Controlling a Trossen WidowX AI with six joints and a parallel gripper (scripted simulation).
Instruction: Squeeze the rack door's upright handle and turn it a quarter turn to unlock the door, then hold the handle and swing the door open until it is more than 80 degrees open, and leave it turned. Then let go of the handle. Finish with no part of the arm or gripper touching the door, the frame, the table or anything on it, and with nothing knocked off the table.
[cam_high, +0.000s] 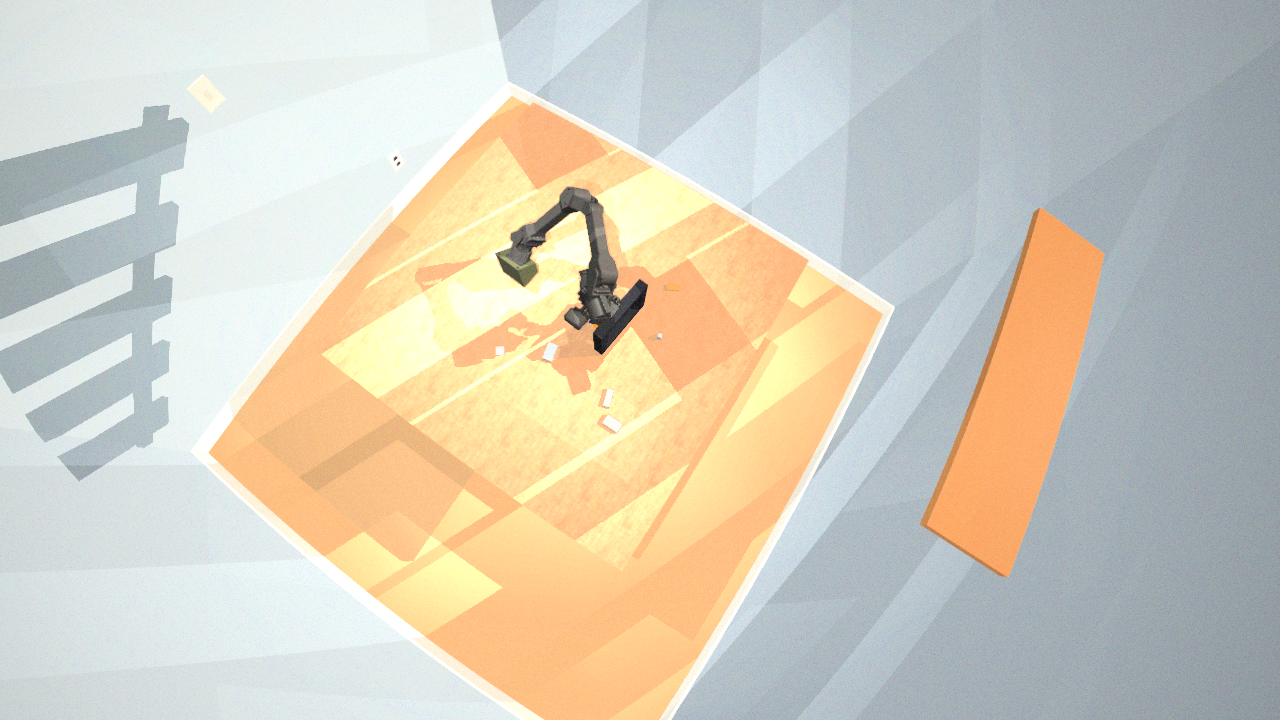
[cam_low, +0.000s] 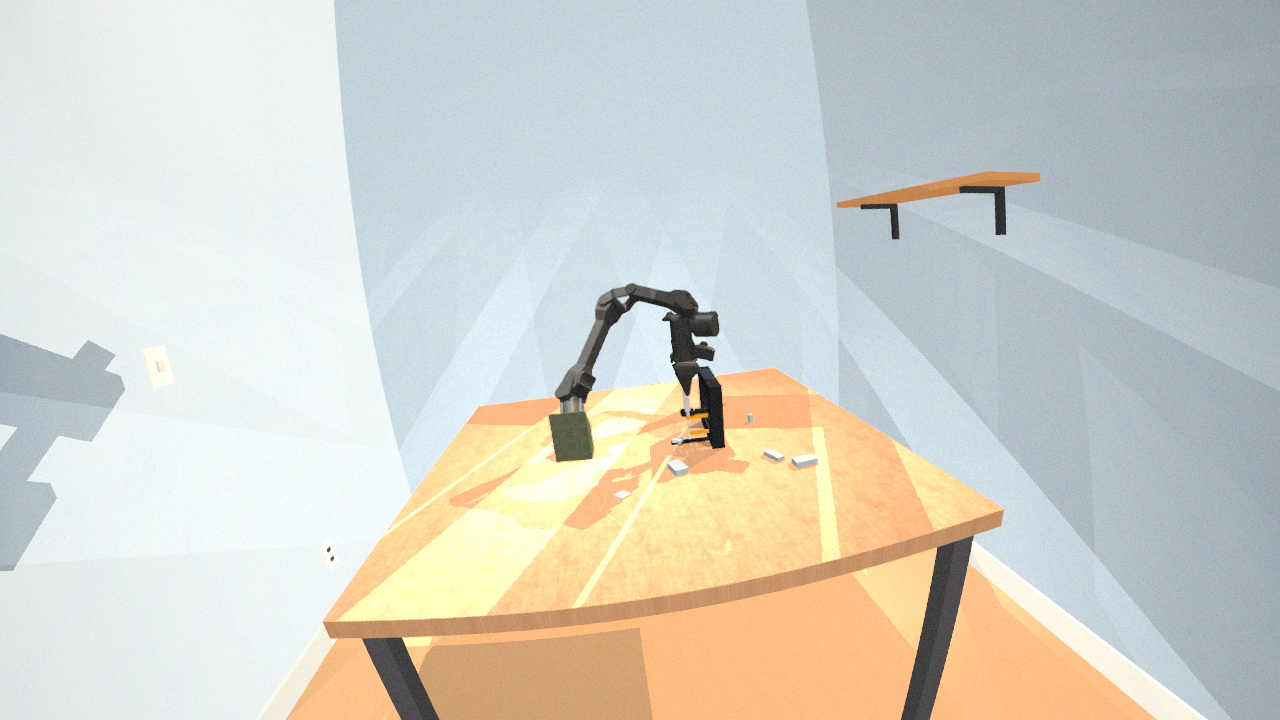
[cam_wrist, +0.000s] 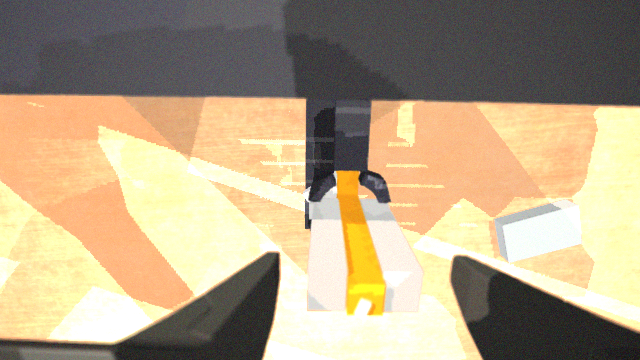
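With the pincer (cam_high: 605, 307) (cam_low: 686, 386) (cam_wrist: 365, 265) parted, grasping nothing, I note the upright handle (cam_low: 686, 404) (cam_wrist: 325, 265) before the black rack (cam_high: 621, 317) (cam_low: 713, 411) (cam_wrist: 150, 60); best centre over it, descend straight, then squeeze evenly.

Pale blue-grey walls (cam_high: 895, 107) (cam_low: 581, 134) meet an orange floor (cam_high: 572, 662) (cam_low: 760, 662). A wooden table (cam_low: 501, 573) stands on dark legs. An orange shelf (cam_high: 1020, 394) (cam_low: 939, 189) hangs on black brackets. Slatted shadows and bright streaks cross the room; a white outlet (cam_high: 396, 161) (cam_low: 329, 554) sits low on one wall.
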